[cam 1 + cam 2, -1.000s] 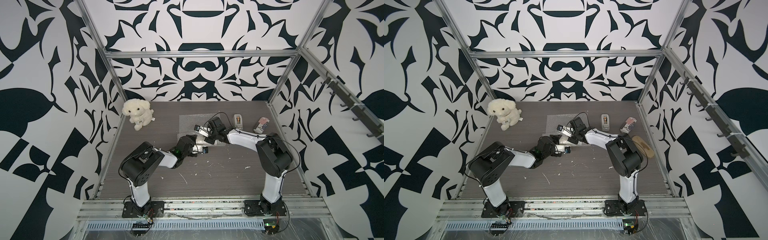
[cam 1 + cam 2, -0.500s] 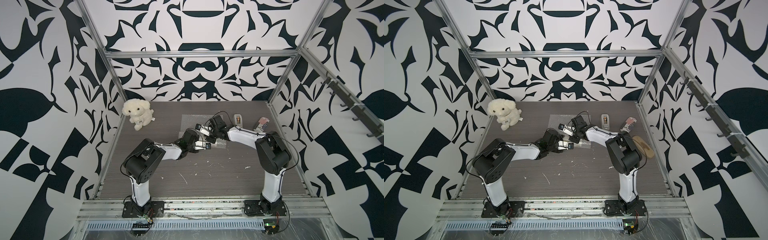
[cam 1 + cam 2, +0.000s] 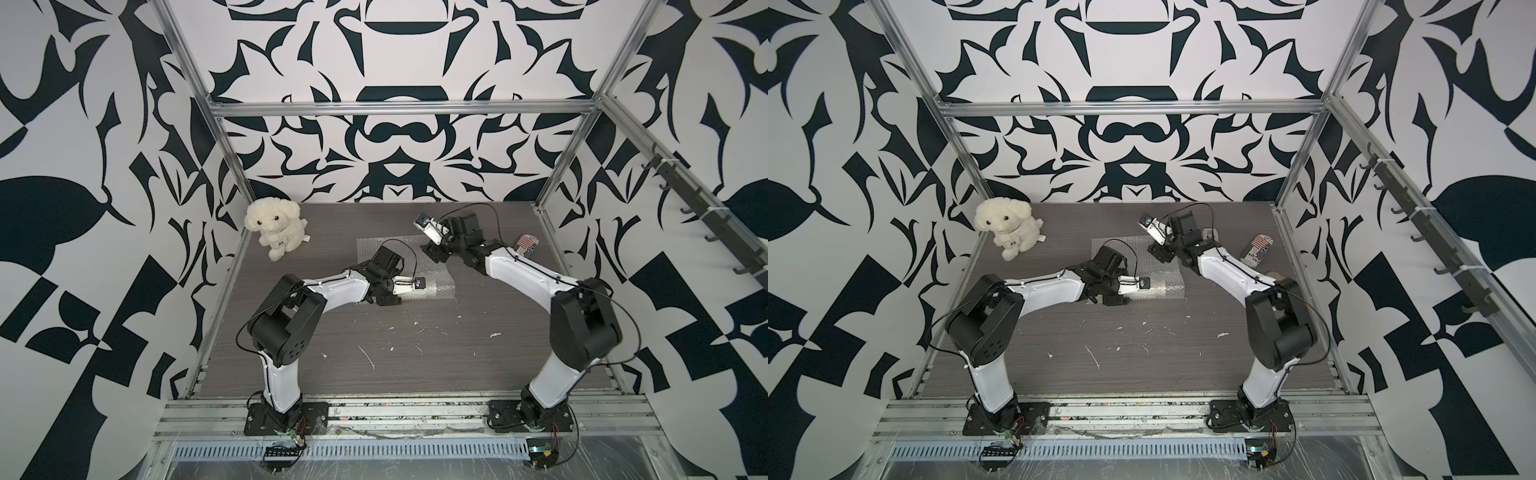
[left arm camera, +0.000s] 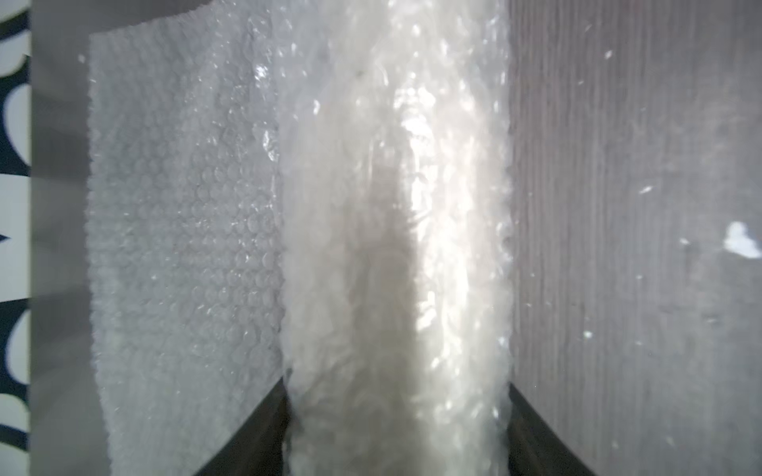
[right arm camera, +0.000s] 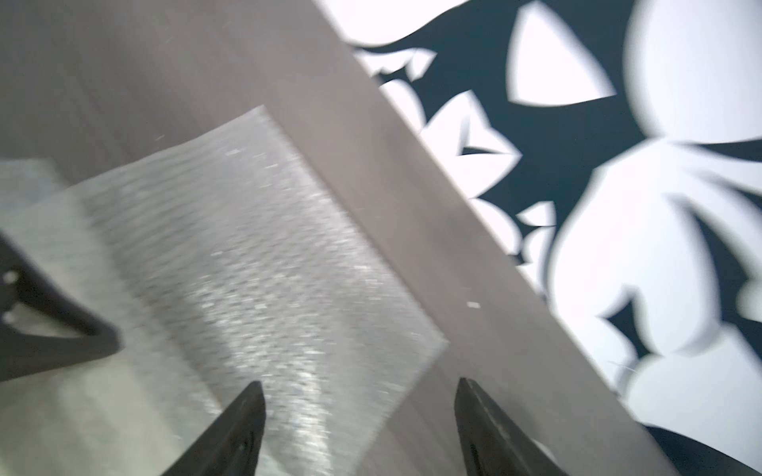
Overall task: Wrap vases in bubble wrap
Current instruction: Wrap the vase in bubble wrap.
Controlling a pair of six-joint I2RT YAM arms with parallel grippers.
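the bubble wrap (image 3: 368,251) lies on the table (image 3: 415,353), in the middle toward the back. its near end is rolled around the vase (image 4: 391,288), which lies on its side at the sheet's near right corner. the left gripper (image 4: 396,445) is at the roll's left end, a finger on either side. the right gripper (image 5: 358,395) hangs over the sheet's far right corner. a plush dog (image 3: 276,226) sits in the far left corner, a can (image 3: 527,245) by the right edge, scraps (image 3: 368,357) nearer the front

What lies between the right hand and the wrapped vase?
Just a flat, unrolled stretch of bubble wrap. In both top views it lies between the open right hand, hovering above its edge, and the wrapped vase.
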